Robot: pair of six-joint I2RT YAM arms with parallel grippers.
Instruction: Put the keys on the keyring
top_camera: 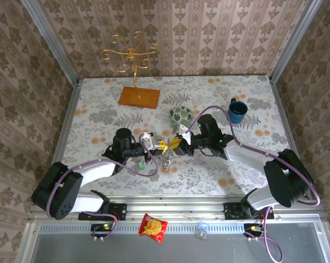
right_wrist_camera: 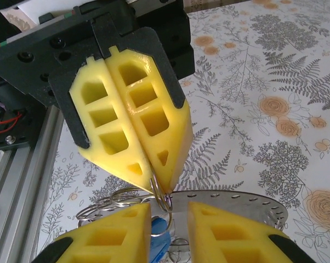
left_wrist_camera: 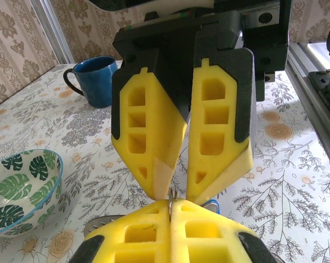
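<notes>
My left gripper [left_wrist_camera: 171,209] is shut on the keyring [left_wrist_camera: 171,198], a thin wire ring standing on edge between its yellow pads. In the top view both grippers meet tip to tip at the table's middle, left gripper [top_camera: 163,146] against right gripper [top_camera: 176,143]. My right gripper [right_wrist_camera: 169,215] is open, its fingers a small gap apart, and the keyring [right_wrist_camera: 164,193] pokes into that gap. A key with a blue head [right_wrist_camera: 163,241] hangs just below. More wire loops [right_wrist_camera: 107,201] and a flat grey metal strip with holes [right_wrist_camera: 236,205] lie under the ring.
A green leaf-patterned bowl [top_camera: 180,114] sits just behind the grippers, and a blue mug [top_camera: 237,111] stands at the back right. A gold wire stand on a wooden base [top_camera: 139,97] is at the back left. A red-and-yellow snack packet [top_camera: 153,227] lies on the front rail.
</notes>
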